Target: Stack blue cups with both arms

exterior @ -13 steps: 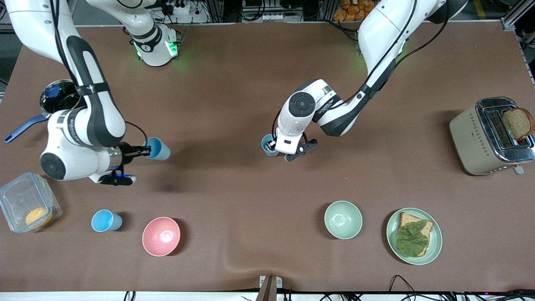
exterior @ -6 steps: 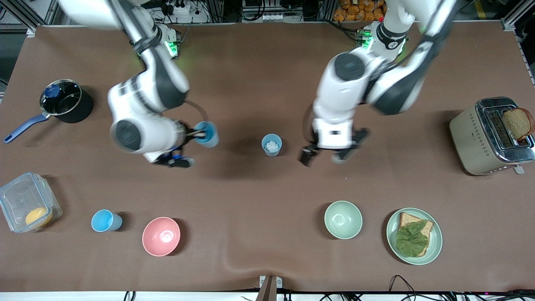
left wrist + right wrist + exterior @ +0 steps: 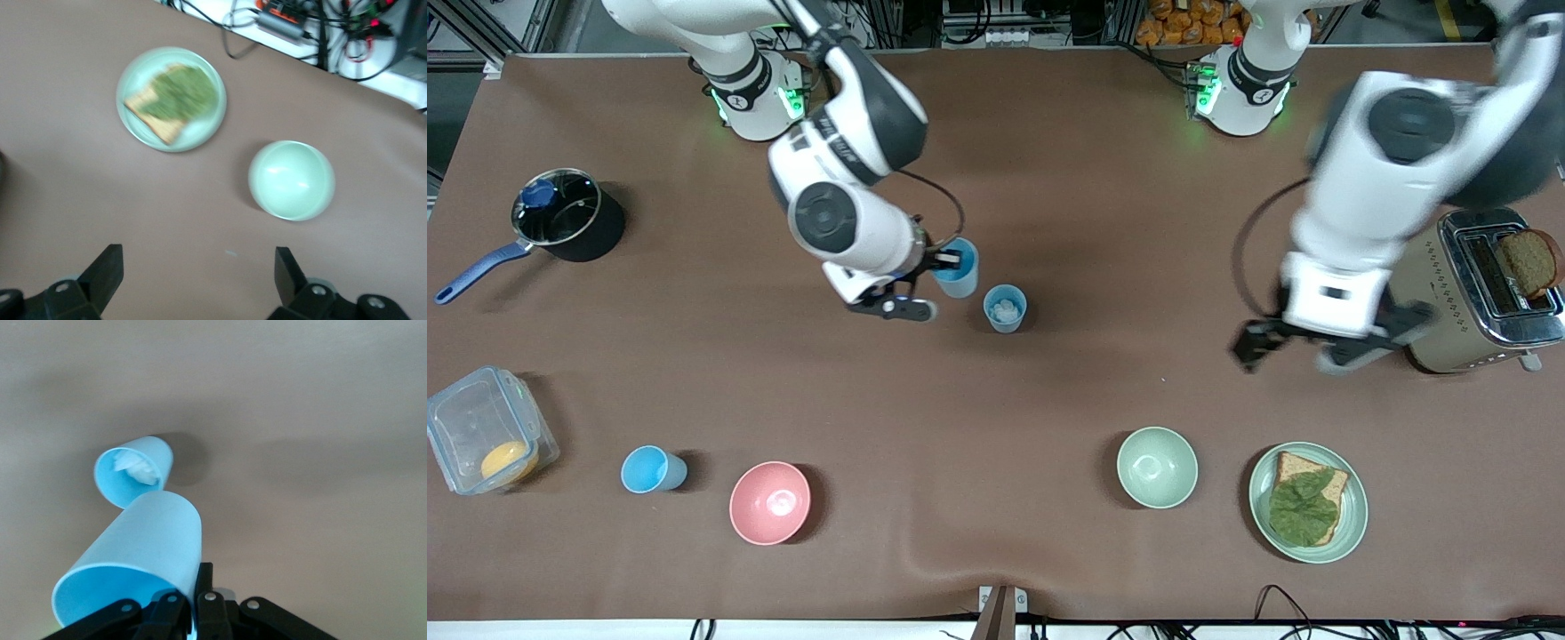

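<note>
our right gripper (image 3: 943,263) is pinching a sky blue cup (image 3: 959,268) by its rim, just beside the paler cup (image 3: 1005,308) standing mid-table. our left gripper (image 3: 1303,345) is hanging wide open beside the toaster (image 3: 1432,302).

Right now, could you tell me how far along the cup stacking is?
Done: one blue cup stands at mid-table, something white inside; the left hand is open and empty above the table beside the toaster.

In hand: the right hand grips a second blue cup by its rim, beside the standing one.

Left: nesting it, then probably the third blue cup by the pink bowl.
</note>
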`<state>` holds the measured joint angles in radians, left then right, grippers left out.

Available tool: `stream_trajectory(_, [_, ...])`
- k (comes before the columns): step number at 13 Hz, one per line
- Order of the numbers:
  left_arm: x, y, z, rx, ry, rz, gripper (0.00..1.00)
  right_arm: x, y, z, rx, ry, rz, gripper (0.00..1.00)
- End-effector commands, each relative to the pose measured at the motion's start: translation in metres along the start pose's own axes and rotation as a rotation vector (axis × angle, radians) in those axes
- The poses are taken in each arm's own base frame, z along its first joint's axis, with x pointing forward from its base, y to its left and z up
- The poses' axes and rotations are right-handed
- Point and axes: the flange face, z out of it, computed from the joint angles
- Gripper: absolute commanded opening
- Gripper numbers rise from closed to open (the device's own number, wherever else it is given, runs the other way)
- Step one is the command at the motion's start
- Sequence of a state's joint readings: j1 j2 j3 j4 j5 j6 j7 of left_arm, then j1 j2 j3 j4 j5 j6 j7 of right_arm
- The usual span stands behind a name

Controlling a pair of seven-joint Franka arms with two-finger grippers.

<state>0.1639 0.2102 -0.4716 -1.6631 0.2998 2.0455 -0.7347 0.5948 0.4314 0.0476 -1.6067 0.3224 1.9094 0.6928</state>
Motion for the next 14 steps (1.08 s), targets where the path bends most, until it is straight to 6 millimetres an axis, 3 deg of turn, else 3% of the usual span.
stream_trajectory(1, [0.02,-0.065,-0.02,0.004,-0.021,0.135,1.0,0.002,-0.02,0.02,0.015,0.018,0.019,0.0])
stream_trajectory(4, [0.032,-0.104,-0.047,-0.008,-0.076,0.107,1.0,-0.004,-0.039,0.04,0.009,0.029,0.037,0.0])
stream_trajectory(8, [0.041,-0.133,-0.115,-0.056,-0.152,0.062,1.0,0.008,-0.055,0.061,0.02,0.038,0.099,0.0])
stream_trajectory(11, [0.038,-0.138,-0.132,-0.063,-0.137,0.094,1.0,0.009,-0.056,0.077,0.003,0.028,0.099,0.0])
stream_trajectory(14, [0.035,-0.132,-0.132,-0.069,-0.14,0.109,1.0,0.012,-0.055,0.085,-0.004,0.023,0.104,0.0])
